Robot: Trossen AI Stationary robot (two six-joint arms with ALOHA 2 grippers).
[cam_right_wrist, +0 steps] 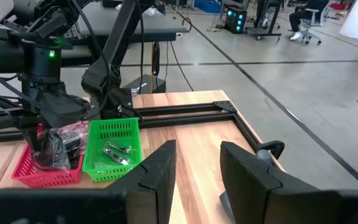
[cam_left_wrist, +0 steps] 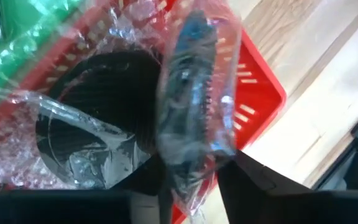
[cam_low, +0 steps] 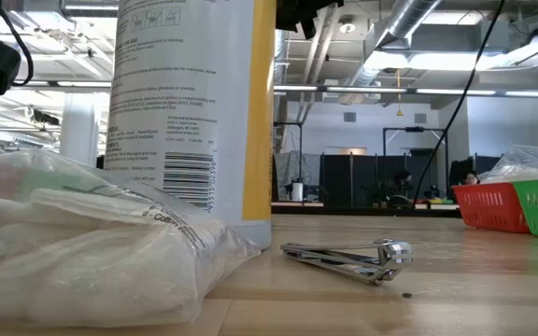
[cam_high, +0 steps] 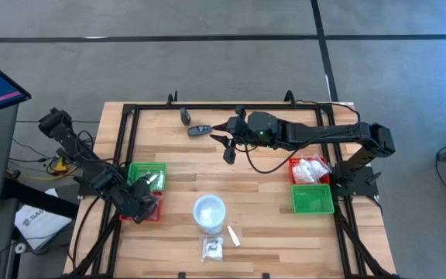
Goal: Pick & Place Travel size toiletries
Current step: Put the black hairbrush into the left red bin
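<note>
Nail clipper (cam_low: 348, 259) beside wrapped white pieces (cam_low: 82, 252)

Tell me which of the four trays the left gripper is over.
The left red tray, nearest the table's front edge on the left. The left gripper hangs above it with a wrapped dark piece; the green tray beside it holds silvery items.
</note>
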